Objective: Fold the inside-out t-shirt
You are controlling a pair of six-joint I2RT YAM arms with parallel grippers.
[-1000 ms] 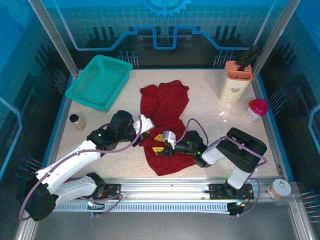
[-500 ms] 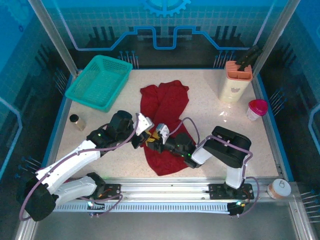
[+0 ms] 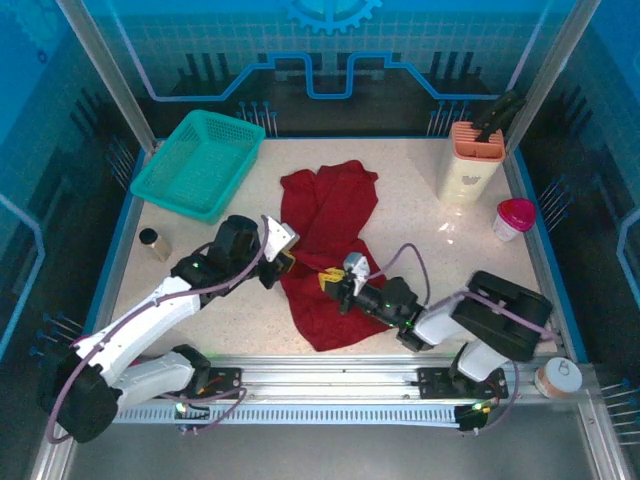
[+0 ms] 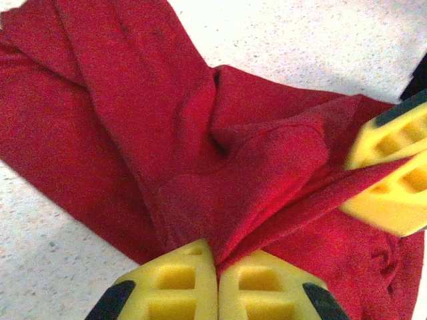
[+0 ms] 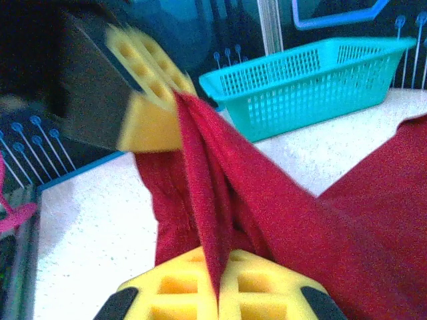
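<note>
The inside-out t-shirt [image 3: 335,215] is dark red and lies crumpled in the middle of the table, running from the back toward the front edge. My left gripper [image 3: 284,262] is shut on a fold at the shirt's left edge; in the left wrist view the cloth [image 4: 133,120] is pinched between the yellow pads of this gripper [image 4: 217,259]. My right gripper [image 3: 331,281] is shut on a ridge of the same cloth just to the right. The right wrist view shows that gripper [image 5: 217,270] pinching a thin raised fold [image 5: 373,213] stretched toward the left gripper's fingers [image 5: 150,93].
A teal basket [image 3: 200,163] stands at the back left, also in the right wrist view as a teal basket [image 5: 313,80]. A small dark jar [image 3: 153,243] sits at the left edge. An orange-topped holder [image 3: 472,160] and a pink-lidded cup [image 3: 513,218] stand at the right.
My right gripper has closed from open onto the shirt fold, and its arm has swung rightward. The left gripper stayed shut on the cloth and shifted slightly back.
</note>
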